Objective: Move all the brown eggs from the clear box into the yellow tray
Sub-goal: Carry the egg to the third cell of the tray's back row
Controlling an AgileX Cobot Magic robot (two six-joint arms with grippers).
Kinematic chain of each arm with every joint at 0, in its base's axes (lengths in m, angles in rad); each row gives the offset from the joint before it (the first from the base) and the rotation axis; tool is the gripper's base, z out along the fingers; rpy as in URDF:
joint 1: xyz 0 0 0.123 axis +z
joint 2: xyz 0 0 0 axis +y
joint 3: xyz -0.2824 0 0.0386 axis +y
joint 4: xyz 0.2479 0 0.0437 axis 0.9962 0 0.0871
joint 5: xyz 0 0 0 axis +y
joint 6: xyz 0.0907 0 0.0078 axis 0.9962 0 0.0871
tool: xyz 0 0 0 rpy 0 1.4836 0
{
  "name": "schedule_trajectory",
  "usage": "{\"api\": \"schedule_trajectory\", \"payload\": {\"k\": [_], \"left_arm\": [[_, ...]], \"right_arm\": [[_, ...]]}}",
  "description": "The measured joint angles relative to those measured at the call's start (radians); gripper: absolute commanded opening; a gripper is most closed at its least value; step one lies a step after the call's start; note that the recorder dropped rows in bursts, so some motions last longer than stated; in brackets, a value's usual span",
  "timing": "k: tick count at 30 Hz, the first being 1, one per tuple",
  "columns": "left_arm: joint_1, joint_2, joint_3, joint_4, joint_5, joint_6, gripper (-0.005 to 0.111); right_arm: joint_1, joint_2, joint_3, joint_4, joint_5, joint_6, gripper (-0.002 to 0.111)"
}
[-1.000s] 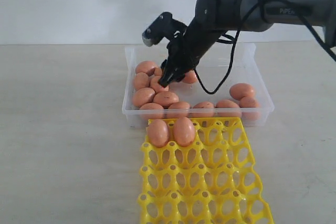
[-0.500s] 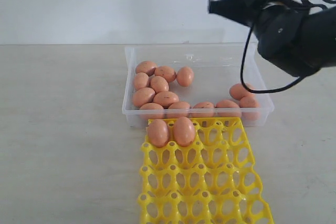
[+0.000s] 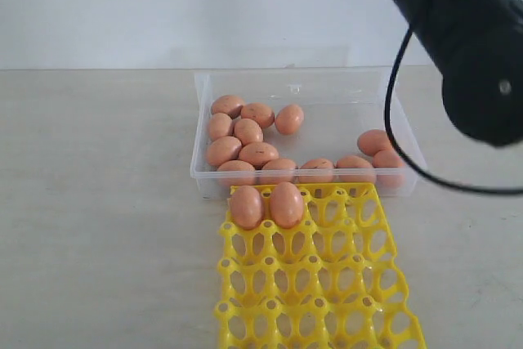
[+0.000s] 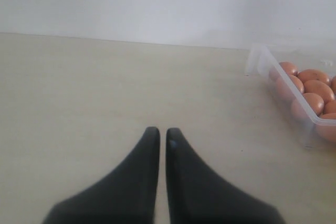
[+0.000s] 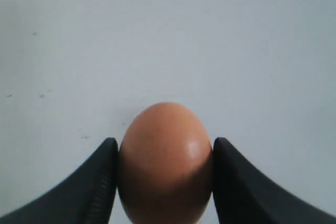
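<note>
**Egg aloft, tray waiting**

Exterior view: the right arm [image 3: 474, 55] looms high over the far right corner of the clear box [image 3: 343, 79], its gripper out of frame. About thirteen brown eggs [image 3: 258, 154] lie in the box. Two seated eggs [image 3: 246, 207] occupy the yellow tray [image 3: 327, 300], in the row against the box's near wall.

Left wrist view: the left gripper [image 4: 159, 132] hangs over bare table [image 4: 105, 87] off the box's end wall, jaws all but together, holding nothing.

Right wrist view: the right gripper [image 5: 166, 142] clamps the held egg [image 5: 165, 174] by its sides, jaws spread wide around it. The carry appears to be in hand. Next, likely, comes a descent over the free cup beside the seated pair, then a gentle release.
</note>
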Motion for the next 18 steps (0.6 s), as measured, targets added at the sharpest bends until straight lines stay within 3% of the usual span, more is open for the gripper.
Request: {"api": "schedule_trajectory", "payload": {"k": [9, 18], "left_arm": [[0.0, 0.0, 0.0, 0.0, 0.0, 0.0, 0.004], [0.0, 0.0, 0.0, 0.0, 0.0, 0.0, 0.004]], "right_arm": [[0.088, 0.041, 0.442, -0.03, -0.053, 0.253, 0.0], [0.088, 0.177, 0.491, -0.025, 0.028, 0.272, 0.0]]}}
